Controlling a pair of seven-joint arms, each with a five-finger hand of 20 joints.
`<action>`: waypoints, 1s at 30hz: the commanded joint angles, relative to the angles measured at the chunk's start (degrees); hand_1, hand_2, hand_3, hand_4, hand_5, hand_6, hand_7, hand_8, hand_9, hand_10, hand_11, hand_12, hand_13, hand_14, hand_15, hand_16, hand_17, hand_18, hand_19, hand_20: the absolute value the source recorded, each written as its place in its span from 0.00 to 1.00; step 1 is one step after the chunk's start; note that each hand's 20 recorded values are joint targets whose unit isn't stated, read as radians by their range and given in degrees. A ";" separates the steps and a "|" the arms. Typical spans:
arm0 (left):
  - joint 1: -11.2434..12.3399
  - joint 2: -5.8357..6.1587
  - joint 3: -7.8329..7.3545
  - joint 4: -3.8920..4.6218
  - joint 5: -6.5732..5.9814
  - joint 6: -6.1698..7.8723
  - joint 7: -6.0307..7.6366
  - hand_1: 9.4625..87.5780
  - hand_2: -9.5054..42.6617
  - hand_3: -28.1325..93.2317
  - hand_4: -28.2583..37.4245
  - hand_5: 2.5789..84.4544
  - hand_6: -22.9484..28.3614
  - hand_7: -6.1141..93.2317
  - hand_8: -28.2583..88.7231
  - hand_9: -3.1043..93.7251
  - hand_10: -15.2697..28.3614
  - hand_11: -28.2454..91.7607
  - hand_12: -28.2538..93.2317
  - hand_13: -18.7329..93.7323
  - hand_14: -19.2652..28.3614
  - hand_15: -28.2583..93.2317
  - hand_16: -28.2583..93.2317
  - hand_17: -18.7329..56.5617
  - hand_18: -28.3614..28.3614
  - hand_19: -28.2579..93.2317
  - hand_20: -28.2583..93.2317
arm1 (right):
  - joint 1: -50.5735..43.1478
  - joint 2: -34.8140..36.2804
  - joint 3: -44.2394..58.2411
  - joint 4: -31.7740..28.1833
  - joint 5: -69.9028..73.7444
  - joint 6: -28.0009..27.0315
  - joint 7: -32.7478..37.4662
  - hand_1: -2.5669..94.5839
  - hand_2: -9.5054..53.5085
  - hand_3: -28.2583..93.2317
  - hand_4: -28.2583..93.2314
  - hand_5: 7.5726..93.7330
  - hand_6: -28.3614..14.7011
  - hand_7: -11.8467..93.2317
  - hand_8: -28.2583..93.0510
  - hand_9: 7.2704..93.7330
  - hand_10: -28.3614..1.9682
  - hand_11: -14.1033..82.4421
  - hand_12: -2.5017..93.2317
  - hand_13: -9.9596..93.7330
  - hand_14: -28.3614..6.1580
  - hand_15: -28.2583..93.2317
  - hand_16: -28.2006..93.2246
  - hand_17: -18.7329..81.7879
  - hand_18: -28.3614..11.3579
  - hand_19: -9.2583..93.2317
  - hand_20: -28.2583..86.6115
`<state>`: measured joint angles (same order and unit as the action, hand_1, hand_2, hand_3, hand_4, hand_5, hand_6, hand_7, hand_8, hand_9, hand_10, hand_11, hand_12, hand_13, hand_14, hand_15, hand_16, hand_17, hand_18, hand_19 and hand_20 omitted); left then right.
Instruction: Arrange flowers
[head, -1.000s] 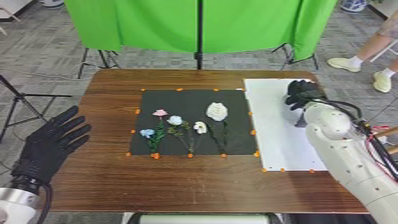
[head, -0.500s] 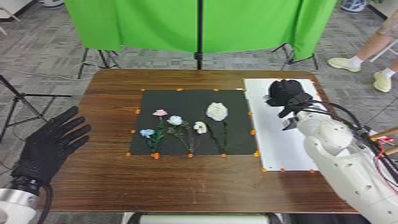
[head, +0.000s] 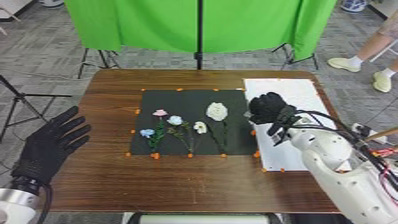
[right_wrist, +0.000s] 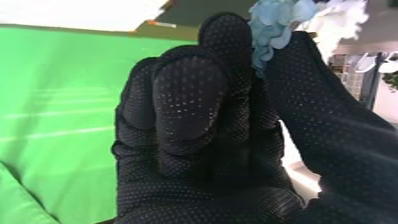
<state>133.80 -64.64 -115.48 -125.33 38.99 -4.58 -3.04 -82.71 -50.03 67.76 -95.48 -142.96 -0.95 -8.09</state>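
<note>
We have the pale-blue flower (right_wrist: 269, 22) pinched between the thumb and fingers (right_wrist: 187, 100) of our right hand (head: 269, 107), which is over the border between the white board (head: 298, 94) and the black mat (head: 178, 96). We can't tell which way its stem points. The other flowers lie on the mat, off to the robot's left of that hand; the large white flower (head: 217, 111) is the closest, its long axis running from the bloom toward the robot's side of the surface (head: 195, 187). Our left hand (head: 43, 146), fingers extended, is well apart. If we're adding to the row, we judge the bare strip between the large bloom and the board the likeliest spot, with the stem laid alongside.
</note>
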 joint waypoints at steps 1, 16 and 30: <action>0.48 0.16 0.26 0.43 -0.15 -0.40 -0.27 0.19 0.17 0.81 0.00 0.29 0.49 0.28 0.14 0.26 0.59 0.43 0.36 0.32 0.68 0.52 0.22 0.10 0.84 0.57 0.29 | -2.10 0.01 -0.14 -1.62 -0.96 0.10 -1.56 0.53 0.00 0.89 0.00 0.77 0.74 0.54 0.14 0.95 0.87 0.34 0.48 0.90 0.82 0.70 0.46 0.51 0.35 0.84 0.56; 0.06 0.32 0.39 0.78 -0.13 -0.80 -0.88 0.19 0.17 0.81 0.00 0.29 0.49 0.28 0.14 0.26 0.59 0.43 0.36 0.32 0.68 0.52 0.22 0.10 0.83 0.57 0.29 | -3.33 -1.22 -0.95 -1.83 -5.91 0.28 -4.61 0.52 0.00 0.89 0.00 0.74 0.75 0.55 0.14 0.94 0.86 0.32 0.48 0.88 0.81 0.70 0.46 0.49 0.36 0.83 0.56; 0.20 0.22 0.30 0.73 -0.14 -0.60 -0.66 0.19 0.17 0.81 0.00 0.29 0.49 0.28 0.14 0.26 0.59 0.43 0.36 0.32 0.68 0.52 0.22 0.10 0.83 0.57 0.29 | -5.85 -2.66 2.43 -2.18 -3.05 -4.79 -12.39 0.40 0.00 0.90 0.00 0.62 0.74 0.55 0.12 0.78 0.78 0.47 0.36 0.79 0.78 0.73 0.44 0.44 0.34 0.80 0.59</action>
<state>133.31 -64.15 -115.27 -124.92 38.97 -4.73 -3.31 -87.00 -51.86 69.15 -97.45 -147.02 -3.72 -17.48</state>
